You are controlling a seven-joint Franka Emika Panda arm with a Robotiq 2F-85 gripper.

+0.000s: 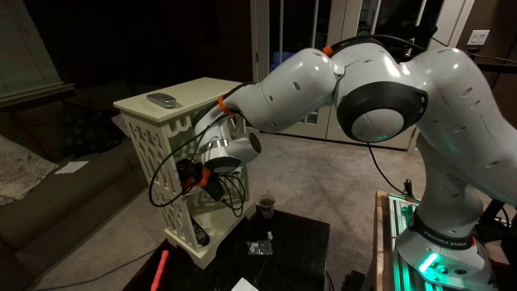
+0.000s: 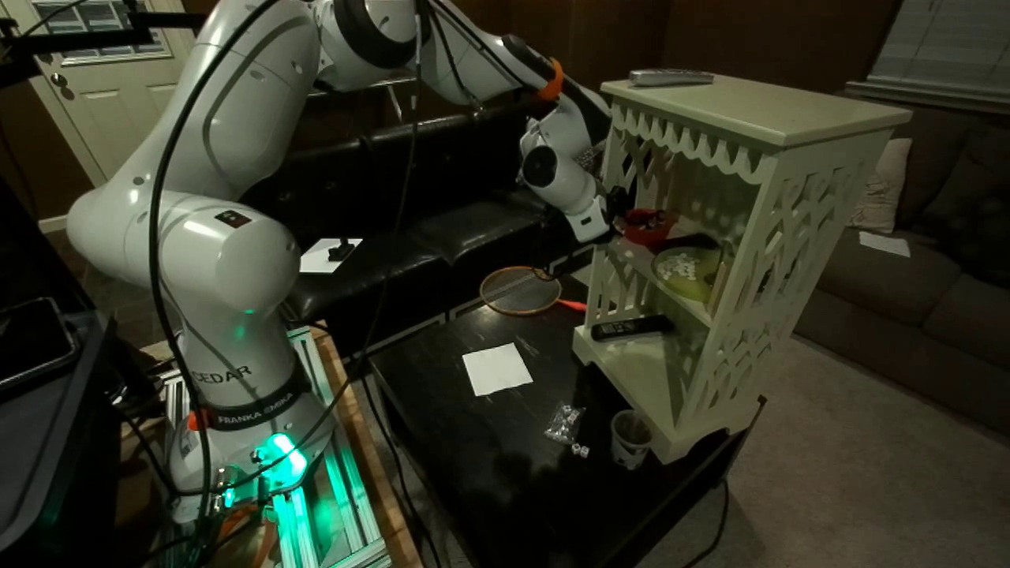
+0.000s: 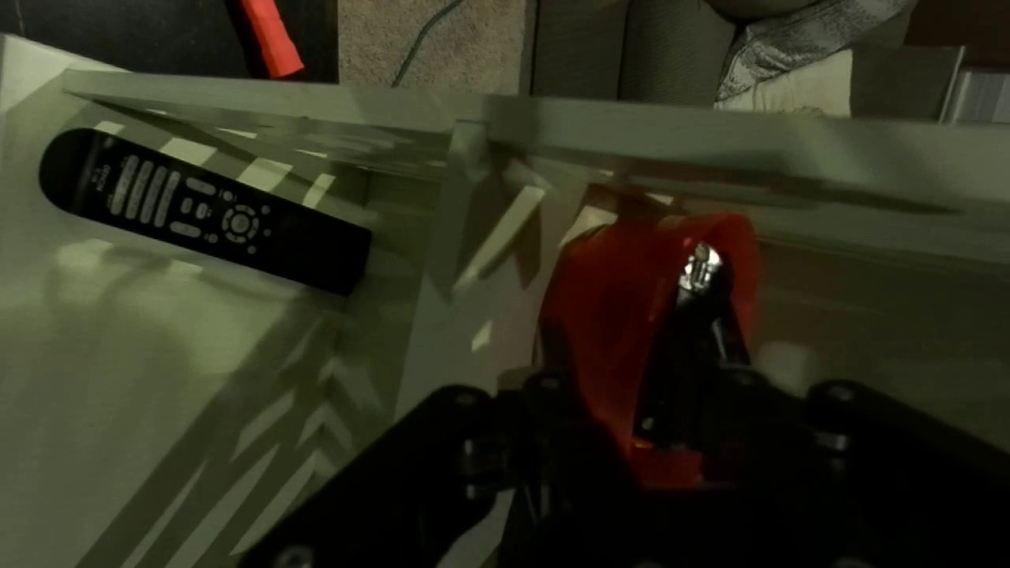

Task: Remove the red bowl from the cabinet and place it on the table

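This is a home, and the room looks like a living room. There is a big soft couch [image 1: 93, 180] with a flowery pillow [image 1: 21, 165], and a shiny black couch [image 2: 473, 230] too. Carpet [image 1: 291, 173] is on the floor. A window [image 2: 947, 47] has blinds. A pale door [image 2: 110, 99] has a round knob. A black remote [image 3: 205, 209] lies inside the white cabinet [image 2: 781, 114], and a racket [image 2: 521, 290] lies on the low black desk [image 2: 489, 450].

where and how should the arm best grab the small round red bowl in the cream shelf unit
Likely the front rim of the small round red bowl, pinched inside and out, coming through the open front of the cream-white shelf unit: the bowl's open top leaves a thin wall to clamp, while the unit's sides are latticed.
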